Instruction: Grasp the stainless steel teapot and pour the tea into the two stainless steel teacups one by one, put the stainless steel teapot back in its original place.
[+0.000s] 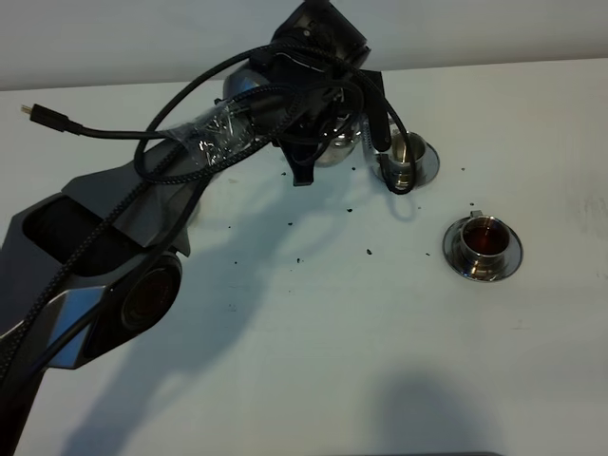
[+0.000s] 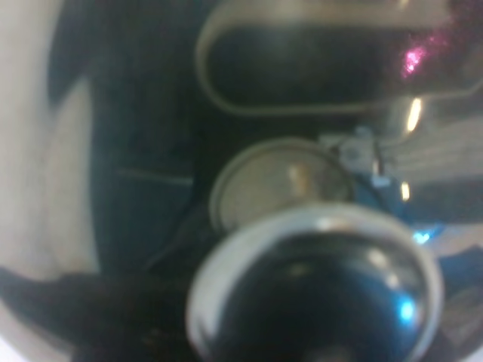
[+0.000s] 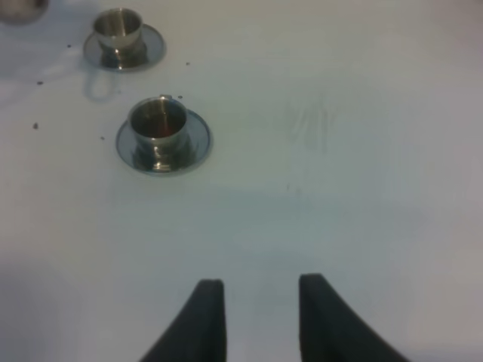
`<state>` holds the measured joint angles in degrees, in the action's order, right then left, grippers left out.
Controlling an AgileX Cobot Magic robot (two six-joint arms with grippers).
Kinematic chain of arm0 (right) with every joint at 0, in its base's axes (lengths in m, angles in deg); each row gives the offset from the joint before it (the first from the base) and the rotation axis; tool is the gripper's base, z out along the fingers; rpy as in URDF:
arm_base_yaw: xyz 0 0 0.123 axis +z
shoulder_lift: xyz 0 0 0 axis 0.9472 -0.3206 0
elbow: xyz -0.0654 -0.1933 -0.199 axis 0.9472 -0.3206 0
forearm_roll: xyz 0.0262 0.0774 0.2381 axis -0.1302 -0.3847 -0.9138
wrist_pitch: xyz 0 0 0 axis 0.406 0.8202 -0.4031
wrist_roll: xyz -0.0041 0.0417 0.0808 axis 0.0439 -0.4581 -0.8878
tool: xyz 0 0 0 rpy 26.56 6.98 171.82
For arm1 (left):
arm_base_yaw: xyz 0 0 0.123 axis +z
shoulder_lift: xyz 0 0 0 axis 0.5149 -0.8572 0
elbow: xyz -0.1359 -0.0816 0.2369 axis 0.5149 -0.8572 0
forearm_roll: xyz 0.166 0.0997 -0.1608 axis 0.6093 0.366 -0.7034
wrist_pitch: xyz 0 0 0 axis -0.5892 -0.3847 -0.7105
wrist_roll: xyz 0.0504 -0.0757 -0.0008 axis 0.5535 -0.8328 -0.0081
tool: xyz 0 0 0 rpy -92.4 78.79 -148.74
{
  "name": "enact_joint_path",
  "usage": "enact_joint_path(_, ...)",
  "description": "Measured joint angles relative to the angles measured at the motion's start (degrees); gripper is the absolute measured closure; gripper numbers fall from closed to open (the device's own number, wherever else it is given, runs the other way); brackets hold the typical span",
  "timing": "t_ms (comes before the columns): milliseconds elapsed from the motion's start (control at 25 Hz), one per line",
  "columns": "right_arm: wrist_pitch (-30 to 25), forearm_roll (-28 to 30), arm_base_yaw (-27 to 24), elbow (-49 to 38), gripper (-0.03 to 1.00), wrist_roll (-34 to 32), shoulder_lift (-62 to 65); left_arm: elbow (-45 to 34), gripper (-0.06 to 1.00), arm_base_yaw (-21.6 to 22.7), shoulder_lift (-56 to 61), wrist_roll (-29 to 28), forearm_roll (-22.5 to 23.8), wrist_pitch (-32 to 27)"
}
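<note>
The stainless steel teapot (image 1: 338,149) shows as a shiny patch under my left gripper (image 1: 318,160) at the back middle of the table. The gripper is shut on it, though cables hide most of the hold. The left wrist view is filled by the blurred teapot (image 2: 279,181), its knob (image 2: 313,302) nearest. One teacup (image 1: 405,152) on a saucer stands just right of the teapot, its contents unclear. The other teacup (image 1: 483,243) on its saucer holds dark reddish tea (image 1: 484,236). Both cups show in the right wrist view (image 3: 117,29) (image 3: 158,124). My right gripper (image 3: 260,317) is open and empty. The coaster is hidden.
Small dark specks (image 1: 369,252) lie scattered over the white table (image 1: 313,323). A loose cable with a plug (image 1: 43,114) hangs over the back left. The left arm's body (image 1: 104,266) covers the front left.
</note>
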<state>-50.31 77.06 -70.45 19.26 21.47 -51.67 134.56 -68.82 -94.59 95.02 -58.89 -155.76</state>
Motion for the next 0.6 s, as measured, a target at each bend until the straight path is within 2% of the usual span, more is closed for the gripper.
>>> enact_joint_path(360,0.0,0.0,0.0,0.0,0.73,0.0,0.0,0.0,0.72,-1.5,-1.5,-2.8,5.7,0.0)
enact_joint_path(600,0.0,0.0,0.0,0.0,0.73,0.0,0.0,0.0,0.72,-1.9,-1.5,-4.0,7.2,0.0)
